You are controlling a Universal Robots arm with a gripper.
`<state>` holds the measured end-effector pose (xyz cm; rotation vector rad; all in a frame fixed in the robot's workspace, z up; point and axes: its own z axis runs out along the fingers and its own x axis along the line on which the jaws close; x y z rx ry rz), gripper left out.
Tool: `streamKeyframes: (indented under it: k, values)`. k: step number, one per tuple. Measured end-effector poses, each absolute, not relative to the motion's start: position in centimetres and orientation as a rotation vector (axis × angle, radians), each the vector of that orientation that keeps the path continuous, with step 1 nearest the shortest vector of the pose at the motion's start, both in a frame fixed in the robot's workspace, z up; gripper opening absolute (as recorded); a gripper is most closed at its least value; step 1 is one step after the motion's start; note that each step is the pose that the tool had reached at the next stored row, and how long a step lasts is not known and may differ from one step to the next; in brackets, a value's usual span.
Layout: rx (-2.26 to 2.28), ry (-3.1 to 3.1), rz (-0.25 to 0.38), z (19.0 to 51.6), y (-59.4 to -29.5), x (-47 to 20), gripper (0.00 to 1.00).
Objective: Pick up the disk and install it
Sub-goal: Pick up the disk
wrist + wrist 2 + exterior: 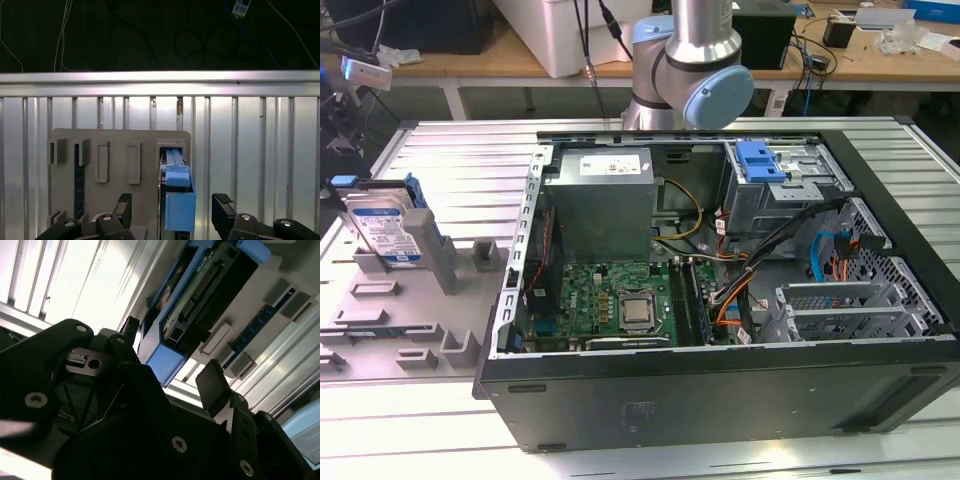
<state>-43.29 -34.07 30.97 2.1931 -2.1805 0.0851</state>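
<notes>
You look across a ribbed silver metal surface [450, 155], and bright light glares off its slats in both wrist views. Behind it, in the exterior view, a wooden bench [880, 62] carries a white box [560, 35], a black box [765, 35] and loose cables.

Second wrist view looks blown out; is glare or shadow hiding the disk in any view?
Second wrist view: glare whitens the ribbed table, but the disk, though shaded, stays distinct. First wrist view: the table's far rail gleams, the background is dark, the disk is clear. Exterior view: evenly lit, the disk plain.
</notes>
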Motion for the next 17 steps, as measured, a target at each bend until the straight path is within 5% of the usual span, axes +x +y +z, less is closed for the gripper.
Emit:
streamKeyframes:
  k: [14, 17]
  values:
    - [2.195, -2.182, 0.086, 29.7, -34.1, -43.5, 0.74]
    - [2.197, -2.185, 0.081, 29.7, -34.1, -43.5, 0.37]
